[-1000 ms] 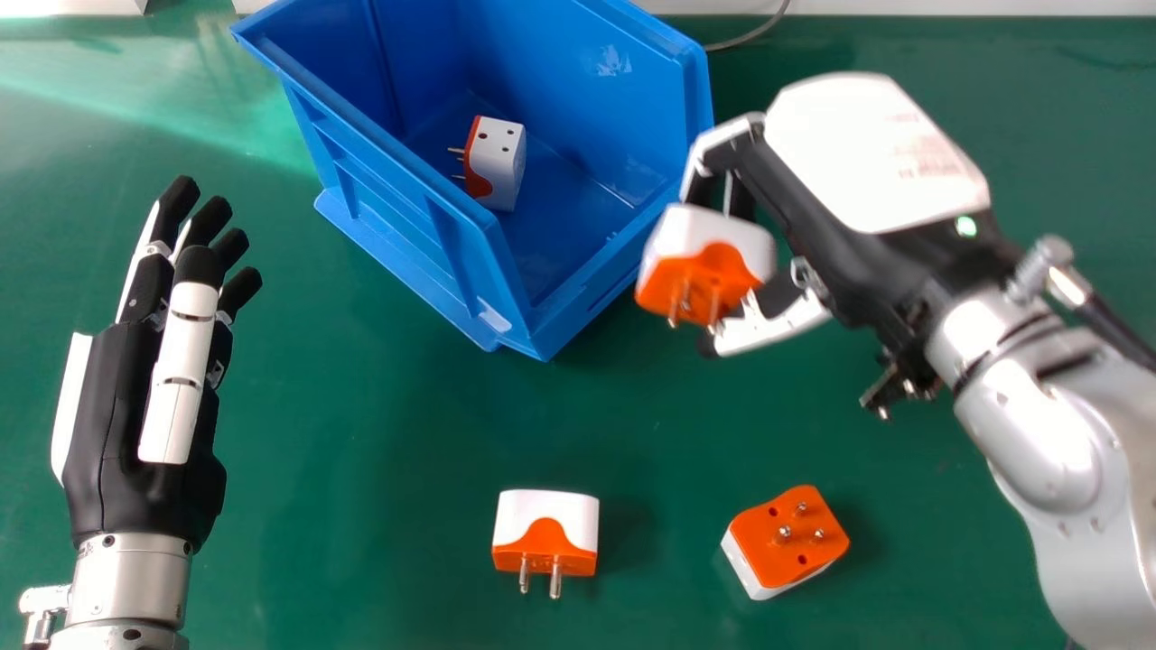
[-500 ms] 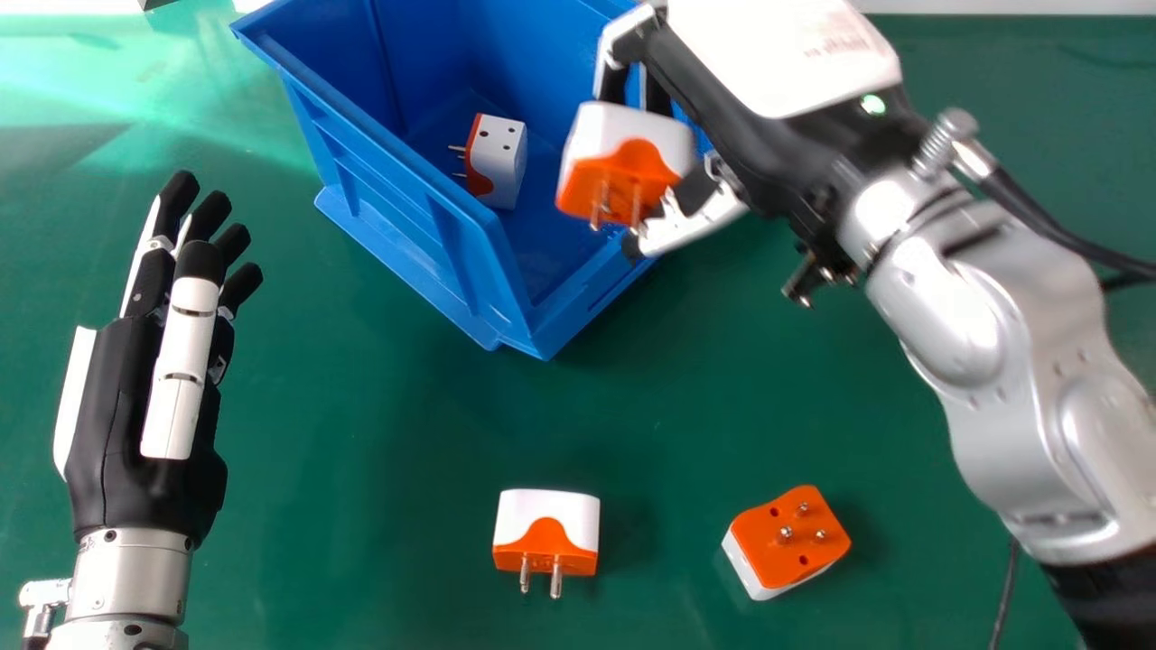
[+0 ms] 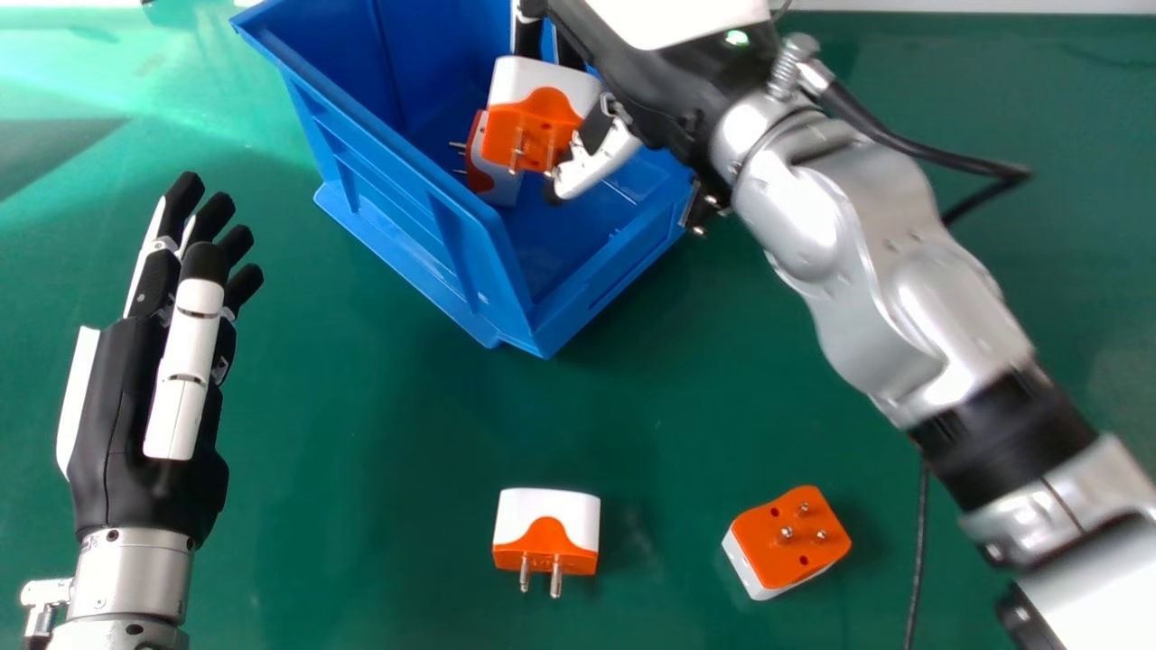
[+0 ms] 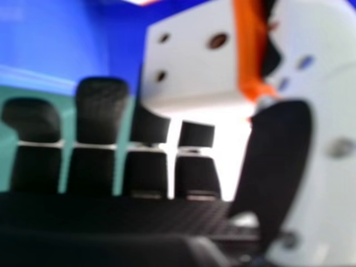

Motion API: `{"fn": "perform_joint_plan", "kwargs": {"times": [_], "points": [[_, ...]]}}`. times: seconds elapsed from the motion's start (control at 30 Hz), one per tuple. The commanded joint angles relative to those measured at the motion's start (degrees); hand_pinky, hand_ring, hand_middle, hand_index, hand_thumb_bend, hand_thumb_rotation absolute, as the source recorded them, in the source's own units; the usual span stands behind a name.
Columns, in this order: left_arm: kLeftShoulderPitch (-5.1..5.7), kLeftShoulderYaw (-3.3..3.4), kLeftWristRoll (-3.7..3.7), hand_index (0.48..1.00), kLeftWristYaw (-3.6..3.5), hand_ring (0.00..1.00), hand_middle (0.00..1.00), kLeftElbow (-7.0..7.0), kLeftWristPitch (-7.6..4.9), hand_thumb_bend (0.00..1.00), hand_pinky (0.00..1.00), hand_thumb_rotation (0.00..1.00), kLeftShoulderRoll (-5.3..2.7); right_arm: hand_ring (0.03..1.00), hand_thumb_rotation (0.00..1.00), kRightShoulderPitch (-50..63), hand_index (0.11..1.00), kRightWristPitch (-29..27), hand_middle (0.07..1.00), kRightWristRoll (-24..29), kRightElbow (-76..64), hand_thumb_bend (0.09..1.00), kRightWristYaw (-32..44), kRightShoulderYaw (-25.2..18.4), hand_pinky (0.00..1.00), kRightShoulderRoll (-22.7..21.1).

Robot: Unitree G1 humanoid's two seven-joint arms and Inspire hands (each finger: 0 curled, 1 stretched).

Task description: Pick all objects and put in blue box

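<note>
Adapters: one in, one over the box, two waiting

We are holding a plug adapter (image 3: 540, 113) over the blue box (image 3: 406, 212), our right hand (image 3: 632, 72) clamping it between thumb and fingers. A boxed adapter (image 3: 499, 183) is lying inside. The middle adapter (image 3: 546, 533) and prongs-up adapter (image 3: 786, 542) are waiting on the table (image 3: 361, 451). We are counting four adapters, one box: one placed, three to go. Our left hand (image 3: 122, 397) is idling, fingers straight, at the head view's left.
</note>
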Motion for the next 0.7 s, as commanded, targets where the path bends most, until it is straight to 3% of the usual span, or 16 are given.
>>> {"fn": "perform_joint_plan", "kwargs": {"times": [0.0,0.17,0.3,0.67], "points": [[0.00,0.28,0.32,0.940,0.54,0.93,0.95,-0.92,-0.89,0.53,0.92,0.77,0.19,0.226,0.12,-5.63,0.476,-0.21,0.296,-0.59,5.30,0.490,-3.20,0.97,0.17,1.83],[0.28,0.35,0.03,0.939,1.03,0.93,0.94,-0.95,-0.89,0.52,0.91,0.76,-0.10,0.235,0.12,-10.44,0.476,-0.91,0.305,0.87,17.26,0.491,-7.20,2.18,0.17,5.06],[0.56,0.40,0.31,0.944,1.58,0.93,0.94,-1.02,-0.94,0.53,0.91,0.76,-0.29,0.232,0.10,-13.94,0.485,-1.55,0.320,1.19,25.79,0.494,-10.91,3.02,0.17,7.09],[1.08,0.72,-0.14,0.944,1.83,0.92,0.93,-0.93,-1.18,0.51,0.90,0.76,-0.50,0.226,0.02,-19.17,0.504,-4.20,0.390,0.85,42.49,0.507,-19.09,7.40,0.17,9.51]]}}
